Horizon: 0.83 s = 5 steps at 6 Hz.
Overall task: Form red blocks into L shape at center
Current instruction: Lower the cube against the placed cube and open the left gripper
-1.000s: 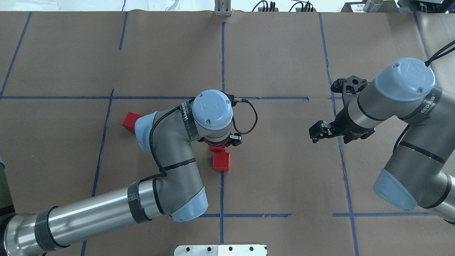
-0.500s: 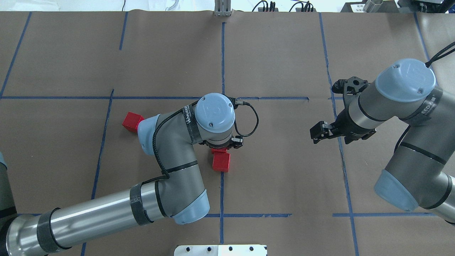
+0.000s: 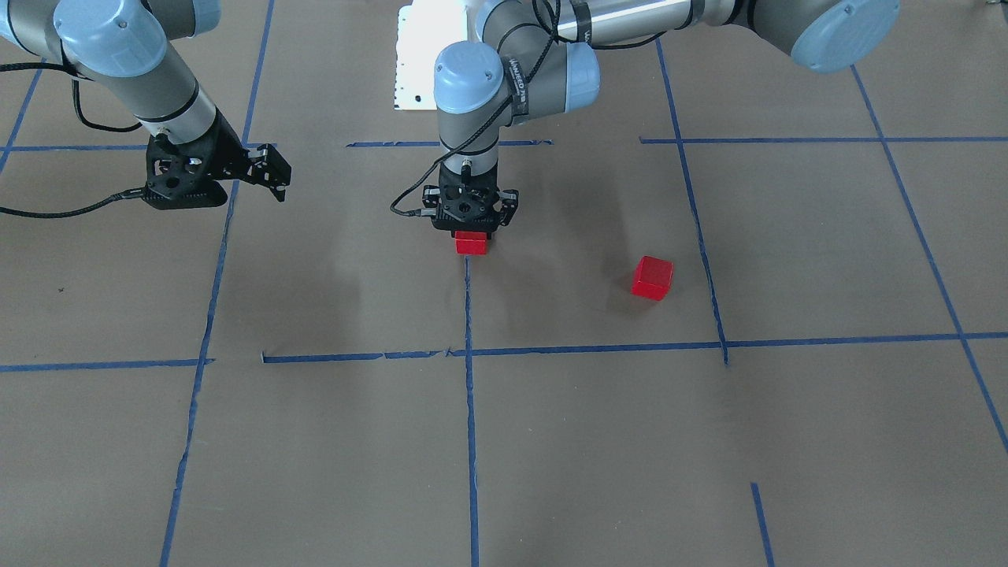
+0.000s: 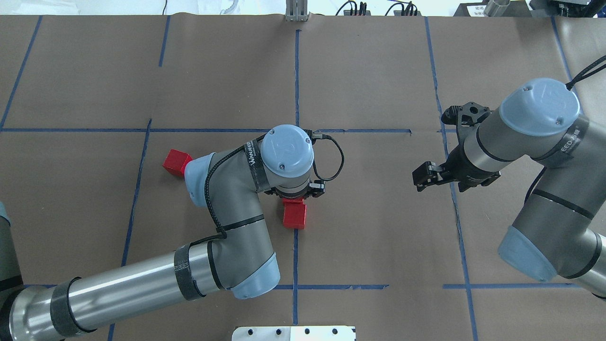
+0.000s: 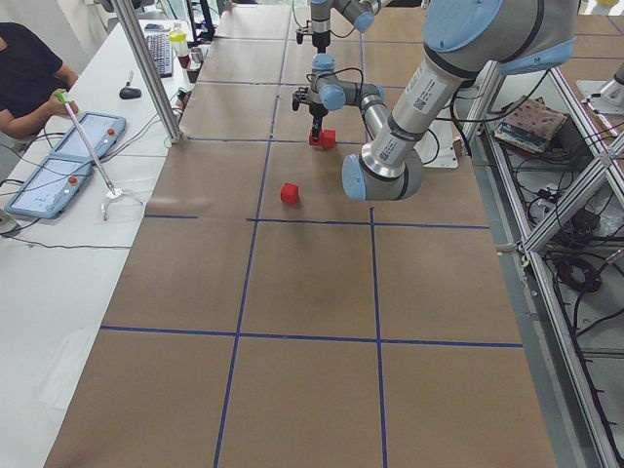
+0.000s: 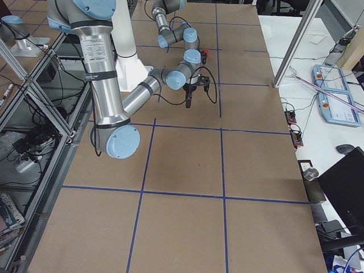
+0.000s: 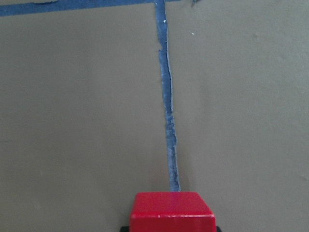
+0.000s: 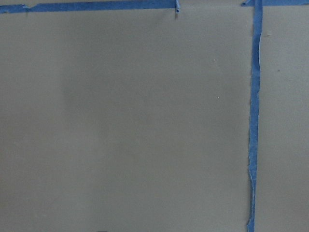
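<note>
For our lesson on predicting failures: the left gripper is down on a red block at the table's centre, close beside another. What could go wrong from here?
1. The held block, seemingly clamped in the left gripper, sits right against the centre block; releasing or lifting off may nudge either askew.
2. The third block lies well apart; setting it in could knock the pair.

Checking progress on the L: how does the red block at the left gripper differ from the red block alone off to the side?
The centre block is in the left gripper; nothing touches the lone block. The centre block lies at the blue tape line, beside a third red block; the lone block stands apart. The centre block looks square to the tape, the lone block turned. Both are same-sized red cubes.
</note>
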Tool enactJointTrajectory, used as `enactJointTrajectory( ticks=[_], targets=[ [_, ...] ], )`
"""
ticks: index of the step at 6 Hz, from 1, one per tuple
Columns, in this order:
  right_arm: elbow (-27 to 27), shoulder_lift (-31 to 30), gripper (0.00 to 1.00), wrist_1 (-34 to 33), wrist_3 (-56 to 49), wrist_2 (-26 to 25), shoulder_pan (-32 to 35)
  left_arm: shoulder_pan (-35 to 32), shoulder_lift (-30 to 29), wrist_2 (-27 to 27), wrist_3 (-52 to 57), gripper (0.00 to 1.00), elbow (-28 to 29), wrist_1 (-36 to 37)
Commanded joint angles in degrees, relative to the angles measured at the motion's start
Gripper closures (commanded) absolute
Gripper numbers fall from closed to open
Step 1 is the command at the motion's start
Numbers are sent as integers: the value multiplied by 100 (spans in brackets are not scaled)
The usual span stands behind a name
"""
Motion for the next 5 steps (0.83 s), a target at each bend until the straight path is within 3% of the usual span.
enactJointTrajectory(
  ticks=[1, 5],
  targets=[
    [1, 0, 0, 1, 0, 3, 0, 30, 6, -2, -104, 97, 1, -37],
    [1, 0, 0, -8, 0, 3, 0, 39, 50, -11, -96, 96, -8, -55]
  ],
)
